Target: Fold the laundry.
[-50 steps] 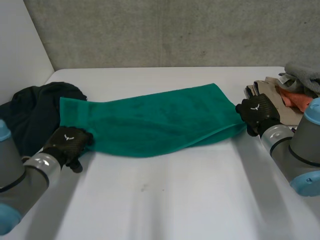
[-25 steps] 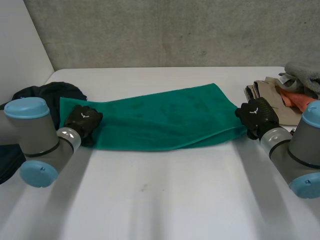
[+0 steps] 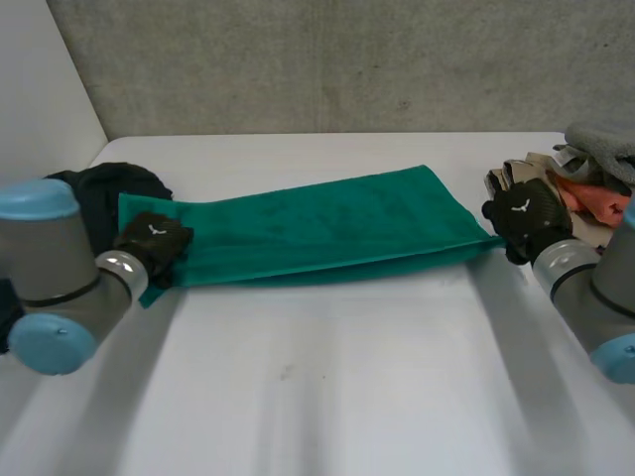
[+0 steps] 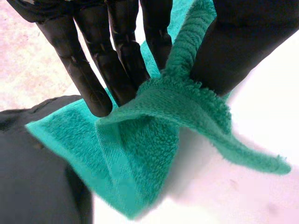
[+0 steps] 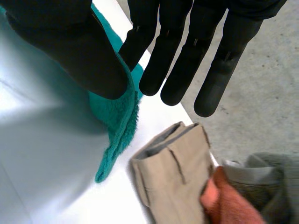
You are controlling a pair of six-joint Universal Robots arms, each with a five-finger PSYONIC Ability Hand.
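Across the middle of the desk (image 3: 327, 397) lies the green towel (image 3: 327, 233), left hand (image 3: 154, 243) clamped on its corner toward the desk's left side, right hand (image 3: 526, 213) likewise at the right, where a shallow pinch might slip.

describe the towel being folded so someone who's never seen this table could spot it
On the white table, find the long cloth across the middle. That green towel is stretched between the left hand and the right hand, each pinching one end. It alone is green, flanked by a black garment and a beige, grey and orange pile.
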